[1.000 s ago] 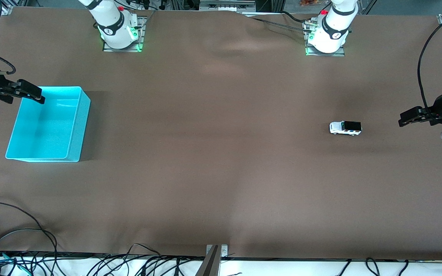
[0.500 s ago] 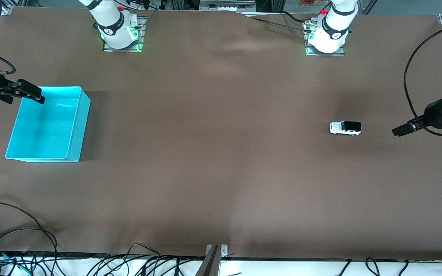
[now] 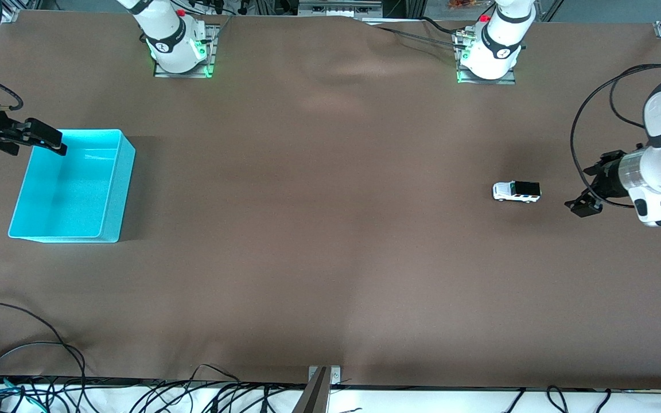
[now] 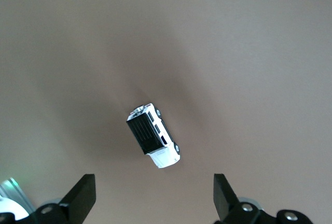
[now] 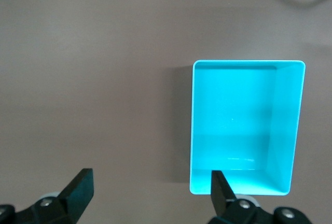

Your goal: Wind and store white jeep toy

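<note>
The white jeep toy [image 3: 516,191] stands on its wheels on the brown table, toward the left arm's end; its black roof faces up. In the left wrist view the jeep [image 4: 154,136] lies a little ahead of the wide-spread fingers. My left gripper [image 3: 591,182] hovers open and empty over the table just beside the jeep, apart from it. My right gripper [image 3: 43,139] hangs open and empty at the rim of the turquoise bin [image 3: 118,189], which holds nothing. The right wrist view shows that bin [image 5: 288,130] from above.
Brown cloth [image 3: 330,229] covers the whole table. Black cables [image 3: 32,355] lie along the table edge nearest the front camera. A cable loop [image 3: 600,115] hangs from the left arm.
The left arm has swung and turned its wrist, bringing its gripper closer to the jeep. The right arm, the jeep and the bin have not moved.
</note>
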Robot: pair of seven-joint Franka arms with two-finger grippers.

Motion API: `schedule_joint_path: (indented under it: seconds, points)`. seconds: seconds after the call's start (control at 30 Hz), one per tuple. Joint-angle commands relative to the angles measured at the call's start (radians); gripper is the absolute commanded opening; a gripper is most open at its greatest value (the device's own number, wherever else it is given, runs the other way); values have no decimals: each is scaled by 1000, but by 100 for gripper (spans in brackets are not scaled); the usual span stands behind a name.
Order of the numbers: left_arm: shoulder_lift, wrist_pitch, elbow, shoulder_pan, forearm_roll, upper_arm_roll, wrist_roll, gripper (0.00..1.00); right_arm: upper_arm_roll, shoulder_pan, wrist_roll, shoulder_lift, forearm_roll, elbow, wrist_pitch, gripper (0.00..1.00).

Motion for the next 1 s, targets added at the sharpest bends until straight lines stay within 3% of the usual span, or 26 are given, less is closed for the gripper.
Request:
schedule_joint_path:
  seconds: [0.0, 0.5, 0.97]
  points:
    - [-32, 132, -137, 1, -1, -1, -153, 100, 8, -6, -6, 1, 13, 20, -5, 100]
    - [-32, 521, -432, 13, 1, 2, -463, 100, 8, -6, -4, 1, 10, 22, -2, 100]
    - [-13, 777, -595, 31, 1, 7, -480, 100, 8, -6, -4, 4, -5, 22, -2, 100]
